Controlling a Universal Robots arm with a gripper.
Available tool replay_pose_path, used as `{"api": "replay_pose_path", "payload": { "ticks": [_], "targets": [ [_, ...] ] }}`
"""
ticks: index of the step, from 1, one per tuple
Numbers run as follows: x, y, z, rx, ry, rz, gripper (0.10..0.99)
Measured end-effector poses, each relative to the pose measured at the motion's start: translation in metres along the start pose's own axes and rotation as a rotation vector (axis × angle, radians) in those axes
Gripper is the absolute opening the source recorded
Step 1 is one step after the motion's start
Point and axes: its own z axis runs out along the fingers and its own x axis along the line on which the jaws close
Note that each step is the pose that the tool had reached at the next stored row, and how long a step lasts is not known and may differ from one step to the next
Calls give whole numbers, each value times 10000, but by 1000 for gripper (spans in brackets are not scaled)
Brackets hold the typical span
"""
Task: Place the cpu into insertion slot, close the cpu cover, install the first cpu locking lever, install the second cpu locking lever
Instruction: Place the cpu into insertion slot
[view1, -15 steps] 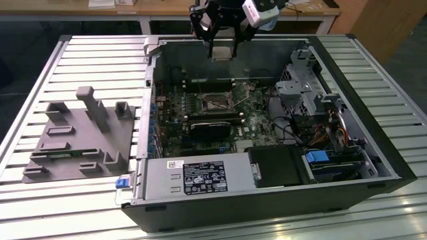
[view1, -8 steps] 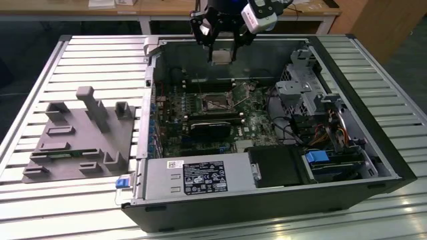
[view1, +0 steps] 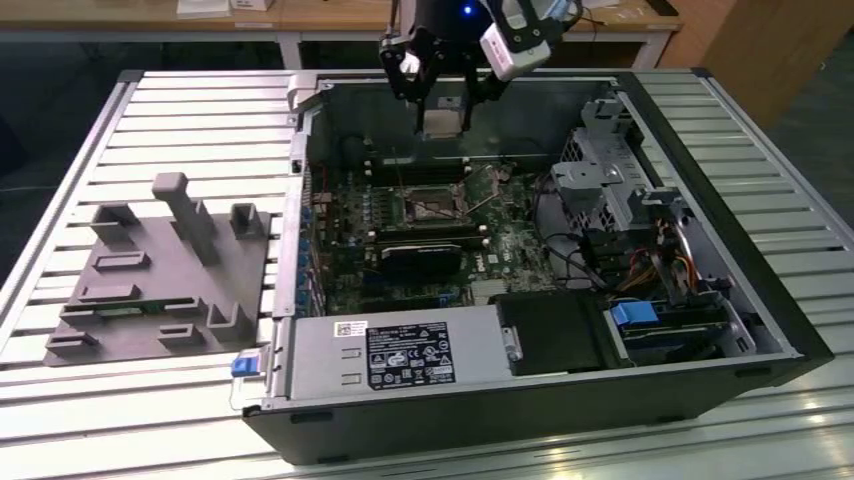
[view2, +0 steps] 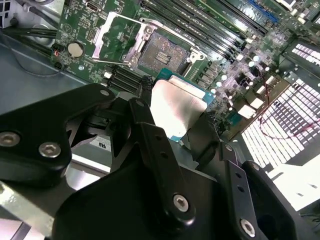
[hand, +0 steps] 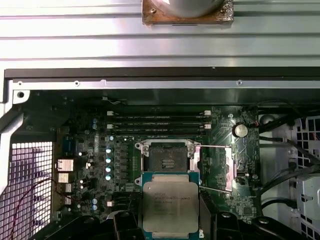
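I've got the jaws clamped on the cpu (hand: 170, 207); the open insertion slot (hand: 167, 159) lies below it, well apart.

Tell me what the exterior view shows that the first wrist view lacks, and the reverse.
The exterior view adds the grey fixture and the power supply. The first wrist view adds the coin cell and the vent grille. Both show the gripper holding the cpu, and the empty slot.
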Motion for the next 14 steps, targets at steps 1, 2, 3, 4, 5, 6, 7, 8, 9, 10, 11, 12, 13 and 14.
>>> {"api": "replay_pose_path", "payload": {
  "ticks": [1, 2, 3, 4, 5, 6, 7, 8, 9, 10, 11, 12, 13, 14],
  "targets": [
    [0, -1, 16, 0, 0, 0, 537],
    [-1, -3, 32, 1, 0, 0, 537],
    [-1, -4, 51, 1, 0, 0, 537],
    [-1, -6, 68, 1, 1, 0, 537],
    [-2, -8, 87, 0, -1, 5, 537],
    [-2, -11, 125, -1, -6, 75, 537],
    [-2, -12, 138, -2, -15, 173, 537],
    [-3, -13, 148, -6, -27, 307, 537],
    [-3, -14, 158, -8, -43, 484, 537],
    [-3, -15, 167, -12, -59, 656, 537],
    [-3, -16, 175, -16, -77, 853, 537],
    [-3, -16, 182, -19, -92, 1031, 537],
    [-3, -17, 189, -23, -108, 1211, 537],
    [-4, -17, 194, -26, -124, 1390, 537]
  ]
}}
